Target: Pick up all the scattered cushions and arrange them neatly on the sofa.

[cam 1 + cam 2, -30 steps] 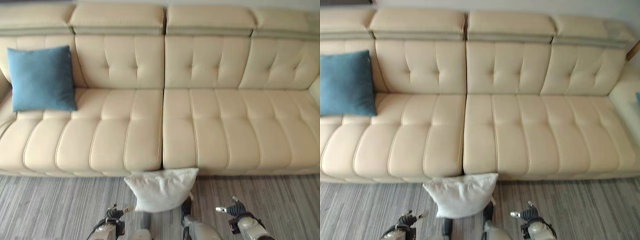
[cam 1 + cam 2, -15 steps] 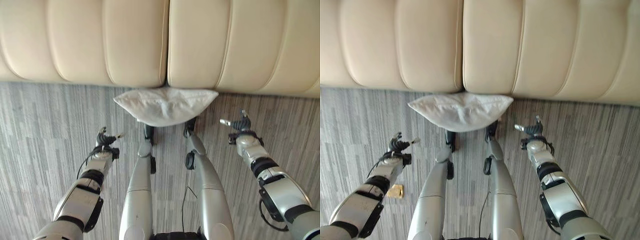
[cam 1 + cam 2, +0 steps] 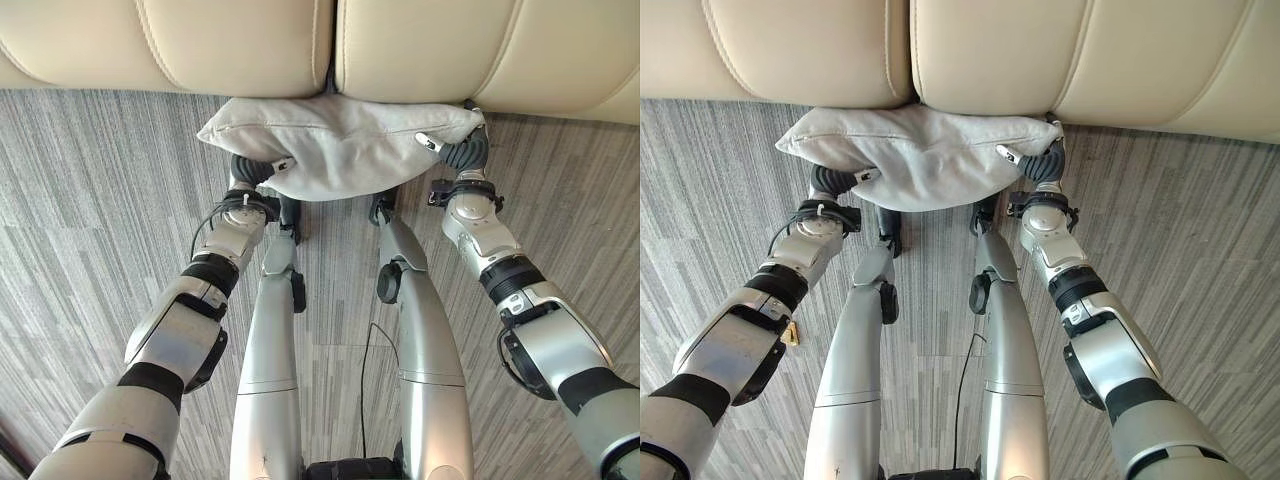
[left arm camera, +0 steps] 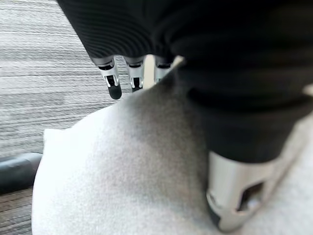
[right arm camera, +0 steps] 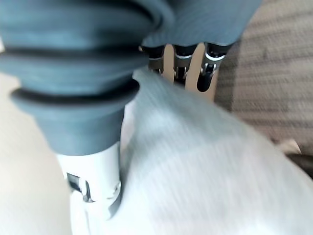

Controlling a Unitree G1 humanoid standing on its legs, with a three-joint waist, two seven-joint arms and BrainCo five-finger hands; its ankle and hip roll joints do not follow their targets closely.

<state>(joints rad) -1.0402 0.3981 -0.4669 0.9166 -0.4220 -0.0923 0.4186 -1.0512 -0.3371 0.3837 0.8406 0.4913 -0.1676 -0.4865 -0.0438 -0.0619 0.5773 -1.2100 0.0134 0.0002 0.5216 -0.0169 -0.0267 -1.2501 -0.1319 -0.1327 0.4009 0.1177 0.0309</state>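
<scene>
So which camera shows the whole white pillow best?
The left eye view: the whole white pillow shows there, on the floor against the sofa, between both robot hands. The right eye view shows nearly the same. The wrist views show just close-up patches of its fabric.

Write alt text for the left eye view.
Both robot hands reach, still open, around a soft white fabric cushion on the grey striped carpet, the left hand at its near left edge, the right hand at its right end. It touches the cream leather sofa front.

Soft matt grey-white cloth on the cushion (image 3: 335, 145); smooth cream leather with a faint sheen on the sofa (image 3: 420, 45); rough, streaked grey carpet on the floor (image 3: 90, 230).
</scene>
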